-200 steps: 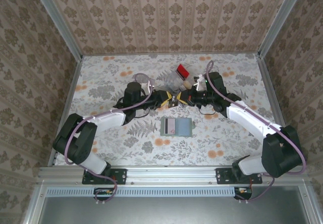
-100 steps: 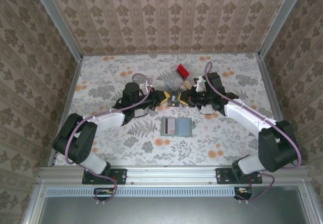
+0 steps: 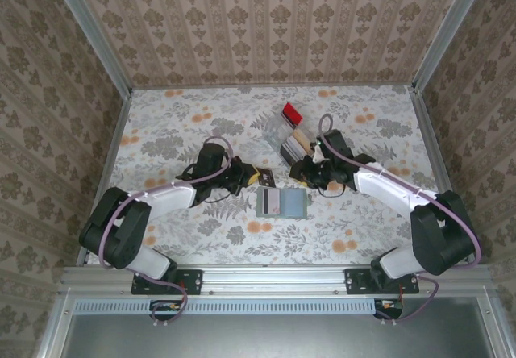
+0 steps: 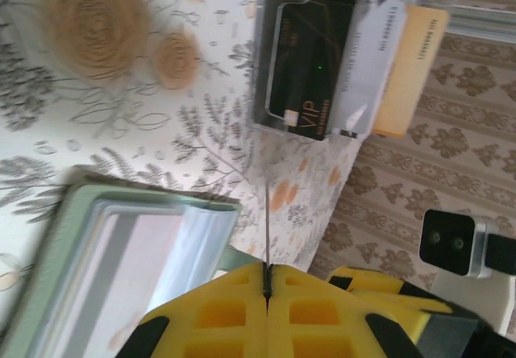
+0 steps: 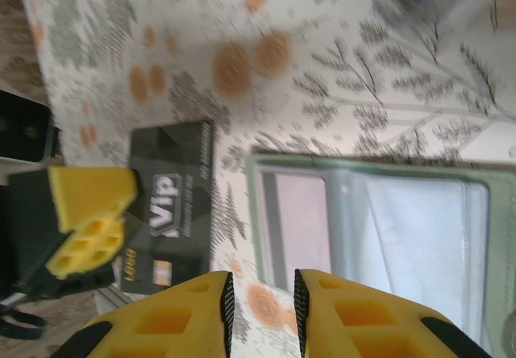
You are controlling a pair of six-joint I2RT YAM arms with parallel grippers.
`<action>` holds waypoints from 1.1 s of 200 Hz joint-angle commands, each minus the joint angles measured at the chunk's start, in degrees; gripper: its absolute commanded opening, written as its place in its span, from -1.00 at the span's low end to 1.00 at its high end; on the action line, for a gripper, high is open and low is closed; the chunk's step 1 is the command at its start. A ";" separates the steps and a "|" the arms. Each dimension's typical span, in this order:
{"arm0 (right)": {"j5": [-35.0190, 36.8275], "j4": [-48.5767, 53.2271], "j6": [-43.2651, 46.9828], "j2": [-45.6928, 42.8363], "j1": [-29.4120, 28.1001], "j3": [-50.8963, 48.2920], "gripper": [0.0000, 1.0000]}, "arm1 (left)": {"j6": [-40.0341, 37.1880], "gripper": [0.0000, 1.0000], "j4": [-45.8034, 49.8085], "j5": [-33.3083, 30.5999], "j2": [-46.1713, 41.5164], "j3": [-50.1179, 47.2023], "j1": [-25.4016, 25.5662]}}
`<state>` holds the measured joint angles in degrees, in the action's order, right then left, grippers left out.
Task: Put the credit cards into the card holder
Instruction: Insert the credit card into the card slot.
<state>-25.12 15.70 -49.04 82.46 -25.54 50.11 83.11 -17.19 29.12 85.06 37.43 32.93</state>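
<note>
The floral table (image 3: pixel 161 132) is the biggest thing here, walled in on three sides by patterned panels. Left of the left pincer (image 3: pixel 260 178) and right of the right pincer (image 3: pixel 300 172) the tabletop lies bare out to the metal side rails, and there is more bare room beyond both toward the far wall.

The card holder (image 3: pixel 281 203) lies open and flat just on the near side of both pincers, about midway between them. Its far edge is close under their tips. In the right wrist view it sits just ahead of the right pincer (image 5: pixel 262 293), its green rim (image 5: pixel 379 168) squared off around pale inner pockets.

The clear tray (image 3: pixel 292 132) with the red end piece stands just beyond the right pincer, toward the far wall. From the left wrist it shows three cards fanned inside: a dark VIP card (image 4: pixel 302 64), a grey one (image 4: pixel 367 68) and a tan one (image 4: pixel 411 72).

The left pincer (image 4: pixel 266 281) is clamped tight on a dark card (image 5: pixel 173 205), seen edge-on as a thin line (image 4: pixel 266 221) rising from between its yellow fingers (image 4: pixel 226 310). That card hangs just off the holder's far edge, beyond its left half – near it, whether touching I cannot tell.

The right pincer's jaws stand slightly apart, with nothing between them.
</note>
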 commanded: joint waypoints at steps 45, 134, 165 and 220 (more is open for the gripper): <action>9.97 1.40 2.33 1.29 -6.47 -4.65 -0.51 | -19.43 -1.00 9.67 -10.85 -5.66 -0.17 7.11; 17.34 3.41 3.27 4.38 -5.13 -7.77 -0.71 | -22.39 -1.00 -11.54 -9.69 4.75 -3.60 13.16; 17.86 2.47 2.54 5.17 -5.14 -8.95 -0.71 | -21.01 -1.00 -12.35 -11.36 7.80 -3.26 14.09; 19.28 2.42 1.83 5.92 -5.13 -9.85 -0.71 | -20.45 -1.00 -12.64 -13.59 10.96 -3.24 15.47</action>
<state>-8.27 16.91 -46.65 87.13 -30.81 41.56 61.89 -28.42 17.80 94.50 34.33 47.35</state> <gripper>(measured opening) 0.144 0.048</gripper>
